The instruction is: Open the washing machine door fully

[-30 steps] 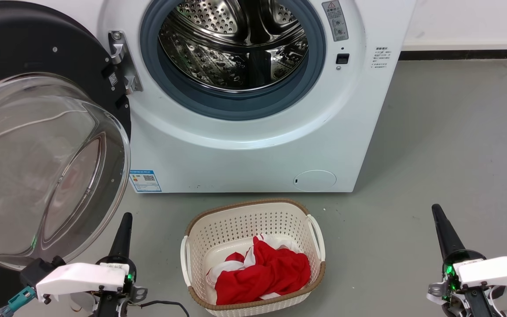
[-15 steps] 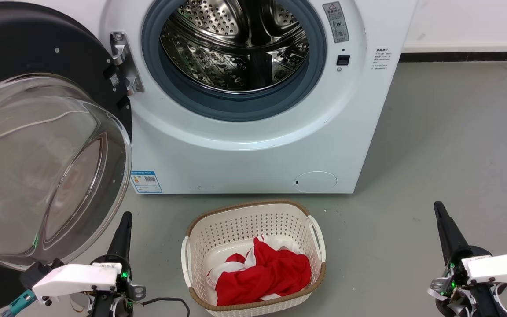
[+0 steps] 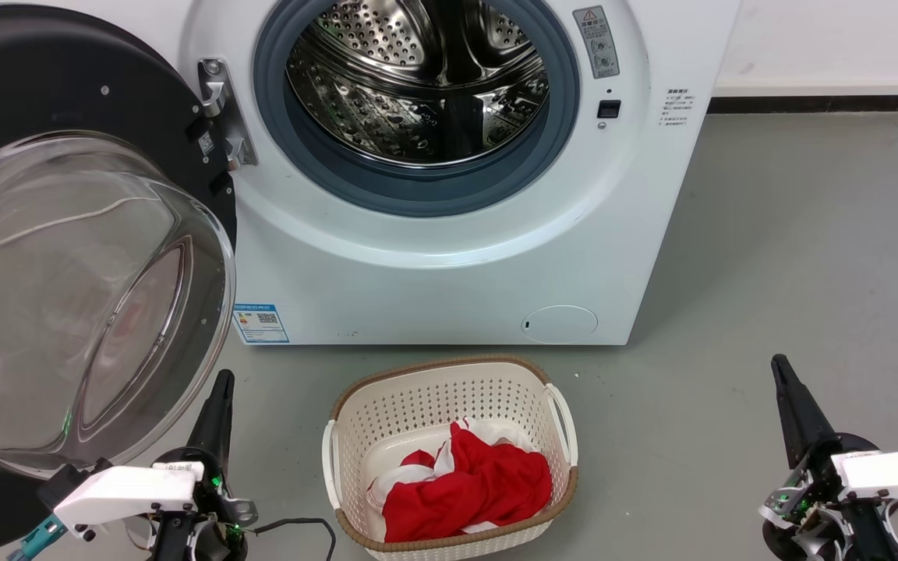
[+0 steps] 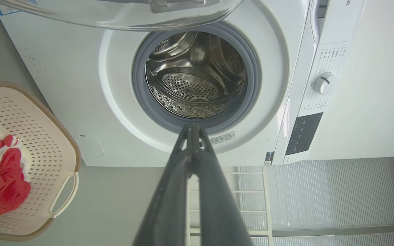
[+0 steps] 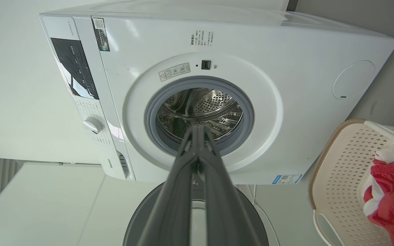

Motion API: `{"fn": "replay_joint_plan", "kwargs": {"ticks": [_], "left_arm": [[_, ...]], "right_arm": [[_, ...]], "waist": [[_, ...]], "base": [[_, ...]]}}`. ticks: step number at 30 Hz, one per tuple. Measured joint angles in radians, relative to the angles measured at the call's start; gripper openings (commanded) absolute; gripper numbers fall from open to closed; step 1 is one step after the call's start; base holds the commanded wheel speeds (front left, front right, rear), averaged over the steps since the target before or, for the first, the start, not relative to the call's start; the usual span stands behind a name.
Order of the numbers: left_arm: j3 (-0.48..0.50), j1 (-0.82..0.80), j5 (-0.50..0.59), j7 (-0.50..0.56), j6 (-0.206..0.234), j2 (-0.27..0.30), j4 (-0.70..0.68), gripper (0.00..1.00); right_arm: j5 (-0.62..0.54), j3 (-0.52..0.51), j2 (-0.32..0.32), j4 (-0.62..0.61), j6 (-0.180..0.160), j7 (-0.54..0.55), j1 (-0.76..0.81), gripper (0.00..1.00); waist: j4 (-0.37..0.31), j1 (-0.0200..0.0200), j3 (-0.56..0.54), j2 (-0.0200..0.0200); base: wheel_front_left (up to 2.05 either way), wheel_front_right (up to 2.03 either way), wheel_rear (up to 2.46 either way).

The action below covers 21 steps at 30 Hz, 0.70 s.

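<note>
My left gripper (image 3: 223,383) sits low at my left, its two long dark fingers pressed together into one tapered point with nothing between them. My right gripper (image 3: 781,370), at my right, is closed and empty in the same way. Between them on the smooth grey floor (image 3: 768,273) stands a cream plastic basket (image 3: 426,393), a rounded square with walls pierced by small holes, a brown band on its rim and loop handles at the sides. In it lies a crumpled red and white cloth (image 3: 472,483). Just above my left gripper is the door (image 3: 83,257), a big round glossy black disc with a clear glass bowl bulging from its middle. It is swung wide to the left of the machine (image 3: 433,288) on a metal hinge (image 3: 219,109). The machine is smooth and white, with a small round flap (image 3: 560,323) low on its front. Its round mouth is lined with a grey rubber ring (image 3: 418,195), and inside is the shiny steel drum (image 3: 418,78), dotted with holes.
</note>
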Motion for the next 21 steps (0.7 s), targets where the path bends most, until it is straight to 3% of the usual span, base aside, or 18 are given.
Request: {"fn": "replay_joint_plan", "kwargs": {"ticks": [11,21], "left_arm": [[0.007,-0.003,-0.074,0.019,-0.008,-0.001,0.008,0.0],[0.007,-0.004,-0.077,0.02,-0.008,-0.001,0.008,0.0]], "right_arm": [[0.071,-0.01,0.002,0.01,0.0,0.014,-0.011,0.0],[0.072,-0.015,0.004,0.011,0.0,0.02,-0.012,0.0]], "waist": [[0.002,0.0,-0.004,0.0],[0.002,0.0,-0.004,0.0]], "base": [[0.0,0.0,0.0],[0.0,0.0,0.0]]}}
